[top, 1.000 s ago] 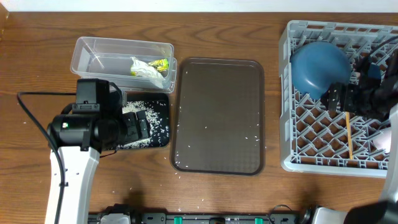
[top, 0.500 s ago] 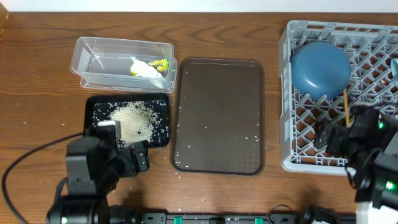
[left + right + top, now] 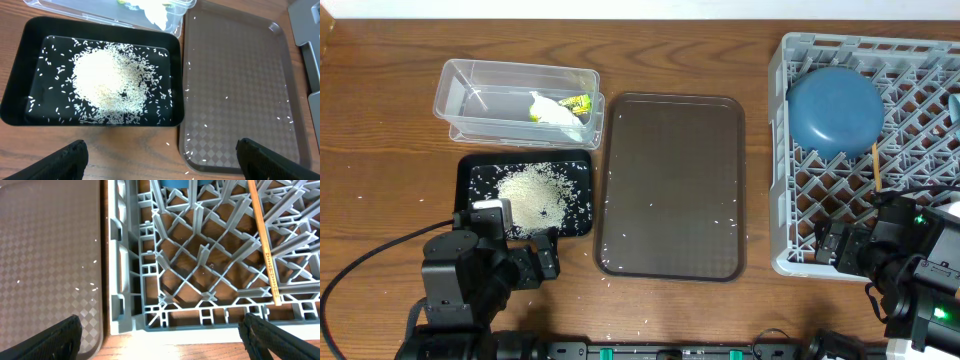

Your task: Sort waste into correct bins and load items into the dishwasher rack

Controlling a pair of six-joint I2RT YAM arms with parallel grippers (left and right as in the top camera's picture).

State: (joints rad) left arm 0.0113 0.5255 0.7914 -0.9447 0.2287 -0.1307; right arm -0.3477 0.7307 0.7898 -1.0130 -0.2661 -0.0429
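Note:
The grey dishwasher rack (image 3: 790, 255) stands at the right and holds the round blue dish (image 3: 835, 108) and a wooden chopstick (image 3: 876, 165), which also shows in the right wrist view (image 3: 263, 245). The clear tub (image 3: 465, 95) holds the yellow-green wrapper (image 3: 578, 102) and the white tissue (image 3: 553, 113). The black tray (image 3: 475, 170) holds a heap of rice (image 3: 532, 190); it also shows in the left wrist view (image 3: 107, 82). My left gripper (image 3: 160, 162) is open and empty, in front of the black tray. My right gripper (image 3: 160, 340) is open and empty, at the rack's front edge.
A brown serving tray (image 3: 670, 185) lies between the bins and the rack, with a few rice grains on it. Stray grains lie on the wooden table near the tray's front left corner (image 3: 610, 280). A pale object (image 3: 954, 100) shows at the rack's right edge.
Both arms have drawn back toward the table's front edge. The left arm left the black tray, uncovering the rice heap. The right arm drew back to the rack's front edge, uncovering the chopstick in it.

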